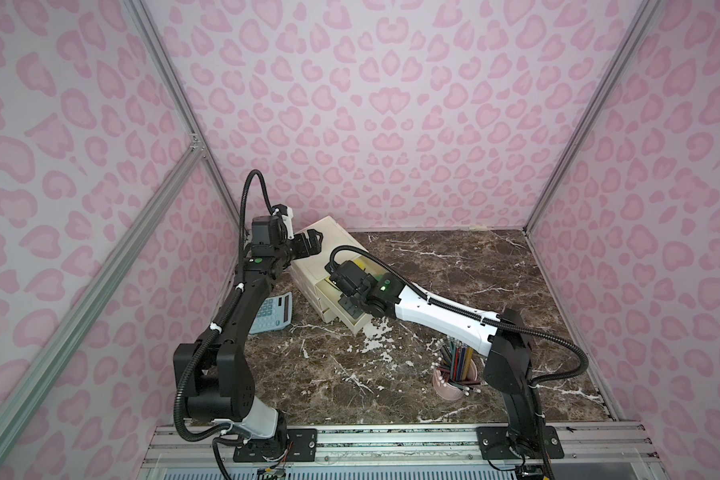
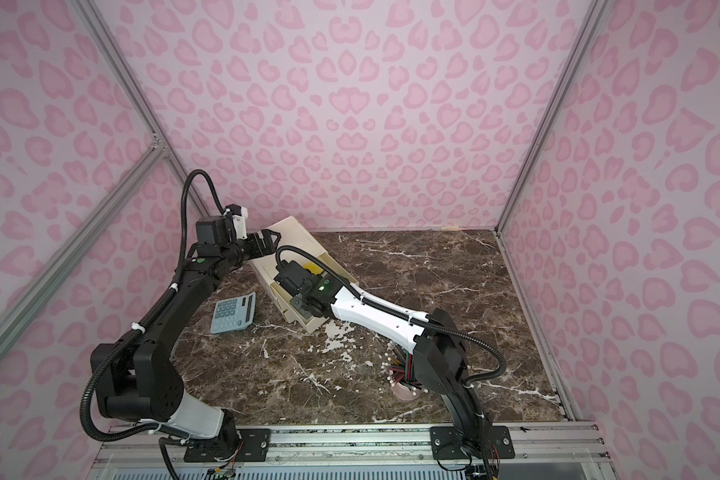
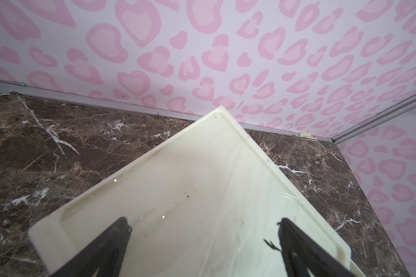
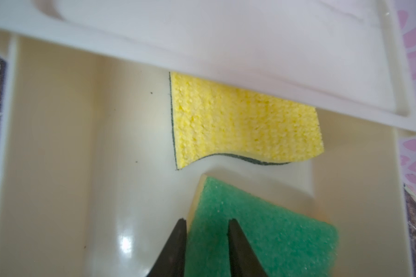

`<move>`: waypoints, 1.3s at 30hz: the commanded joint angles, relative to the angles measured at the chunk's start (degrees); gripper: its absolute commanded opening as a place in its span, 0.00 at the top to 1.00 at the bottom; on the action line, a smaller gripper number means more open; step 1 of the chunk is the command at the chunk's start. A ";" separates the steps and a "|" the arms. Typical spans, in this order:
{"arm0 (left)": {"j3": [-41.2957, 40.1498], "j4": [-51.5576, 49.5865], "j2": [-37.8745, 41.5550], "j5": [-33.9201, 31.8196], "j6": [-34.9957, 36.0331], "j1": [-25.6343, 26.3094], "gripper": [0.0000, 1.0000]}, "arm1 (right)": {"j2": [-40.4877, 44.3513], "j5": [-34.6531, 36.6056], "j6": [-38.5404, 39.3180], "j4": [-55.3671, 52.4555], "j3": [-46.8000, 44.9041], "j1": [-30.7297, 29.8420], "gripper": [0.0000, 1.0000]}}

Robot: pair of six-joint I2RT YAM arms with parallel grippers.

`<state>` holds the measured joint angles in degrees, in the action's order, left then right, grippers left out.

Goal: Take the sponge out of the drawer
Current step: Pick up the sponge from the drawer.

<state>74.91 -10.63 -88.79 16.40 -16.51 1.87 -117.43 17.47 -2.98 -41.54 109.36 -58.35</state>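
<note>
- Right wrist view: the right gripper (image 4: 206, 220) has its two dark fingers (image 4: 175, 242) drawn close, with only a slim gap between them.
- One finger sits at the edge of the green sponge (image 4: 274, 239) and the other lies over its green face, so a strip of green shows in the gap.
- This close, soft-focused view does not show whether the fingers are really squeezing that strip.
- The green sponge lies in the open drawer (image 4: 58, 144), green face up, with a pale yellow layer along one edge, directly under the fingertips.
- The yellow sponge (image 4: 238, 124) lies just beyond the fingertips, toward 12 to 1 o'clock and apart from the green one. Its yellow face is up over a dark green layer, and its far end is tucked under the top of the drawer unit (image 3: 202, 179).
- In both top views the drawer unit stands at about 11 o'clock on the marble table (image 1: 454, 291), its drawer pulled out toward 5 o'clock.
- The right arm (image 1: 433, 313) reaches from its base at 5 o'clock, with its white forearm low and stretched toward 10 o'clock and the wrist bent down over the drawer.
- The left arm (image 1: 242, 307) rises from 7 o'clock toward 12 o'clock. The left gripper (image 3: 203, 230) is spread wide and hovers over the unit's top.
- A calculator (image 1: 273, 311) lies at 9 o'clock beside the unit.
- A pencil cup (image 1: 454, 382) stands at 4 o'clock under the right arm.
</note>
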 commanded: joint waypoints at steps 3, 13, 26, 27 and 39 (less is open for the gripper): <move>-0.12 -5.45 -0.30 -1.90 -0.45 -0.11 0.01 | -0.70 2.77 0.17 -0.70 0.02 0.12 0.83; -0.12 -5.45 -0.35 -1.73 -0.45 -0.11 0.01 | 3.29 0.62 1.50 4.91 -0.93 0.34 1.00; -0.16 -5.54 -0.11 -1.98 -0.30 -0.13 0.01 | 11.90 -6.05 2.46 11.77 -3.76 1.18 1.00; -0.14 -5.54 -0.06 -1.99 -0.27 -0.11 0.01 | 12.94 -6.05 2.67 12.05 -4.24 0.93 1.00; -0.12 -5.75 0.15 -2.25 -0.15 -0.12 0.01 | 23.87 1.95 4.10 16.56 -10.58 5.18 1.00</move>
<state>74.91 -10.70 -88.71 15.84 -16.49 1.87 -94.19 15.31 0.95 -25.74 99.50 -55.70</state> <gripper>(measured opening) 0.987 0.063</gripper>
